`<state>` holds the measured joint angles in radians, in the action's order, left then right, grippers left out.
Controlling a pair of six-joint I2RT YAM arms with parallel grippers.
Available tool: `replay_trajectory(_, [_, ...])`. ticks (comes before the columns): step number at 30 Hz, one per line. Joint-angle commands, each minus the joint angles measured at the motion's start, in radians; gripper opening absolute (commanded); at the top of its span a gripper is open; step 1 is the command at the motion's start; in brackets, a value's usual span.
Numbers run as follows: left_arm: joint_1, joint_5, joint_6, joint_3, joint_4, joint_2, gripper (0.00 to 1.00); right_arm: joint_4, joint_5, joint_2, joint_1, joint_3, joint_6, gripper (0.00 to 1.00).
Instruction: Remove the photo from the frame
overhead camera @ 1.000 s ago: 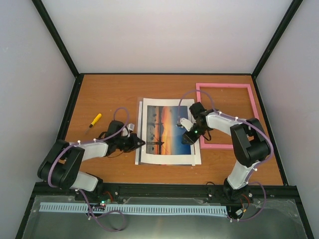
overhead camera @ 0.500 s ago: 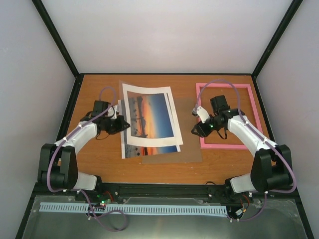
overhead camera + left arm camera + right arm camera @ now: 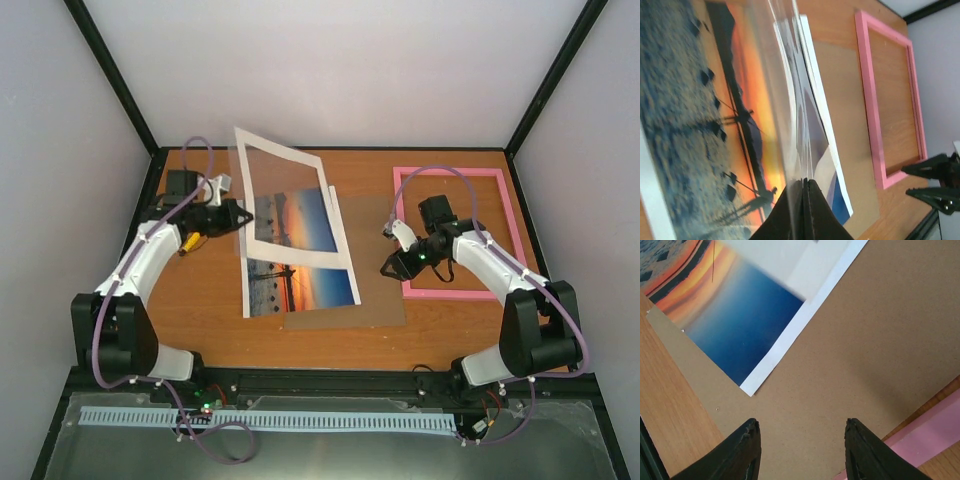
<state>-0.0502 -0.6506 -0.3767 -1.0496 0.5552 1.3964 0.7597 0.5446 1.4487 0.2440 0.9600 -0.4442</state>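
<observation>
Photo [image 3: 300,287] lies flat, partly on the board [image 3: 375,270], already out of the frame [image 3: 450,172], which sits empty to the right. Left gripper [image 3: 238,215], jaws pinched on the mat [image 3: 295,254] edge, tilts it up, presumably to bare the photo. Right gripper [image 3: 801,422] hovers over the board, jaws apart and empty.

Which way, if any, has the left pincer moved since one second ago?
Yes: the left pincer went toward the far-left corner, away from the thin pink rectangular frame, which stayed put.

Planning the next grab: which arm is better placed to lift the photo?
Right. The right gripper is open, empty, by the photo; the left gripper is shut on the lifted white mat.
</observation>
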Motion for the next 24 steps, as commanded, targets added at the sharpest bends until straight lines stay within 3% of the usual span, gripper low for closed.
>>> replay_trajectory(1, [0.09, 0.013, 0.092, -0.138, 0.089, 0.047, 0.01, 0.002, 0.025, -0.02, 0.002, -0.011, -0.007, 0.45])
replay_trajectory(9, [0.145, 0.144, 0.171, -0.188, 0.182, 0.144, 0.01, 0.003, 0.035, -0.033, 0.002, -0.021, -0.012, 0.44])
replay_trajectory(18, [0.145, 0.662, 0.145, -0.21, 0.258, 0.259, 0.01, 0.001, 0.036, -0.023, 0.002, -0.023, -0.019, 0.44])
replay_trajectory(20, [0.145, 0.711, 0.134, -0.231, 0.274, 0.294, 0.11, 0.003, 0.036, -0.021, 0.002, -0.024, -0.02, 0.44])
replay_trajectory(24, [0.145, 0.719, 0.123, -0.259, 0.285, 0.332, 0.41, -0.001, 0.028, -0.02, 0.002, -0.026, -0.021, 0.44])
